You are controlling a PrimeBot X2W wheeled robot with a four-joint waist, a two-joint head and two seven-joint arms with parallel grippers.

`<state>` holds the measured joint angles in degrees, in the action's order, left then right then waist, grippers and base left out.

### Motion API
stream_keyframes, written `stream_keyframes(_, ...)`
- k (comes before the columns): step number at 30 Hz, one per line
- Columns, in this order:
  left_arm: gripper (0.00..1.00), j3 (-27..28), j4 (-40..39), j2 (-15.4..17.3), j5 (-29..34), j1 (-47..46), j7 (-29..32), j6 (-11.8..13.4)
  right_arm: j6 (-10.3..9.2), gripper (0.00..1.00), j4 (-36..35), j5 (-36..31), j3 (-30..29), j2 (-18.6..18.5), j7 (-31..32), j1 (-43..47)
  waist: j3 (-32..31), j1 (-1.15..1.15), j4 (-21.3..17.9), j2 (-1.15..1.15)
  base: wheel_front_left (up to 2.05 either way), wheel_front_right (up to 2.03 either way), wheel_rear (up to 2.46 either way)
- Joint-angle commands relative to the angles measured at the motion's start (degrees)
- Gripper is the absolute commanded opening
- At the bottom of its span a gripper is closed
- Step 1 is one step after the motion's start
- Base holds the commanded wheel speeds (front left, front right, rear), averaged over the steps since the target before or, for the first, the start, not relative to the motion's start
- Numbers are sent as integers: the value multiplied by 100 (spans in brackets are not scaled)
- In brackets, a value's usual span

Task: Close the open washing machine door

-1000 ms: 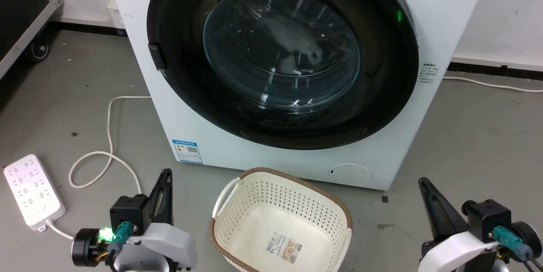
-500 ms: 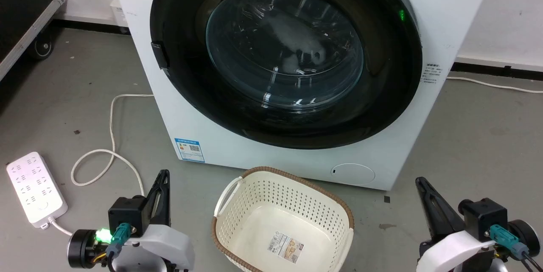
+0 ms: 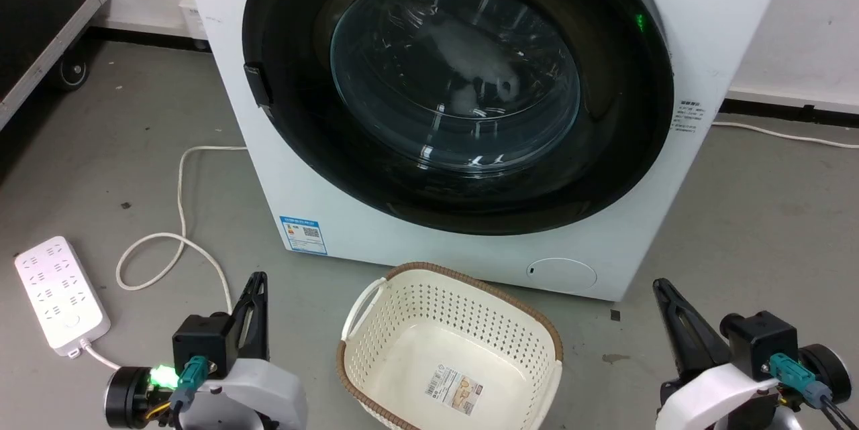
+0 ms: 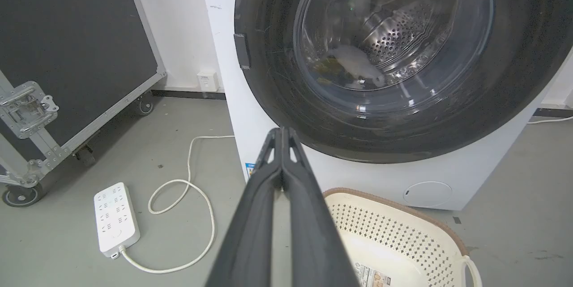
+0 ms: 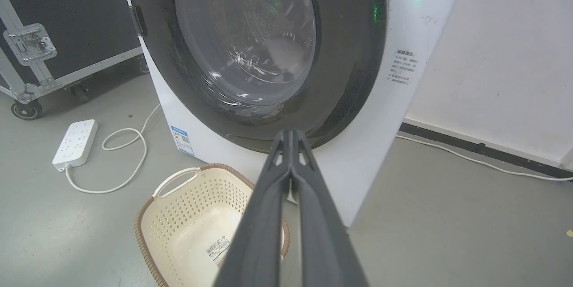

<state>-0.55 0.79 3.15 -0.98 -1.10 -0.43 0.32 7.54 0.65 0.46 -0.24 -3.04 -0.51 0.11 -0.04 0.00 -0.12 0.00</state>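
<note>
- across the last second everything in the head view, the machine (image 3: 470, 249), the strip (image 3: 60, 296) and the basket (image 3: 456, 309) alike, has slid a little to the right together, so that is the camera turning, not the things moving.
- the door (image 3: 460, 81) looks the same throughout: lying flat against the machine's front, with no gap that i can see along its black rim.
- my reading: the door is already shut or all but shut, and what is left is at most a check that the latch has caught; the pictures cannot show that.
- the left gripper (image 4: 282, 131) has its fingers pressed together, holding nothing, low and well apart from the door.
- the right gripper (image 5: 291, 134) is likewise pressed together and empty, low beside the basket.
- the door faces out toward the robot, its glass bowl bulging back into the drum.
- it is round, so it has no real long axis; its small latch tab (image 3: 257, 84) sits on the robot's left edge, so the hinge is likely on the right, though i cannot see it.
</note>
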Motion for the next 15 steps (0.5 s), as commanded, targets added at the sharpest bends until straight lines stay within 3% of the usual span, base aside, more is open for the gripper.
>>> stream_keyframes(1, 0, 42, -58, -18, 74, 98, 29, -28, -5, 0, -55, -38, 16, 16, 40, -11, 2, 0, 5, 0, 0, 0, 0)
stream_keyframes(15, 0, 55, -79, -27, 98, 110, 43, -32, -5, 0, -65, -46, 24, 16, 51, -11, 4, 0, 12, 0, 0, 0, 0)
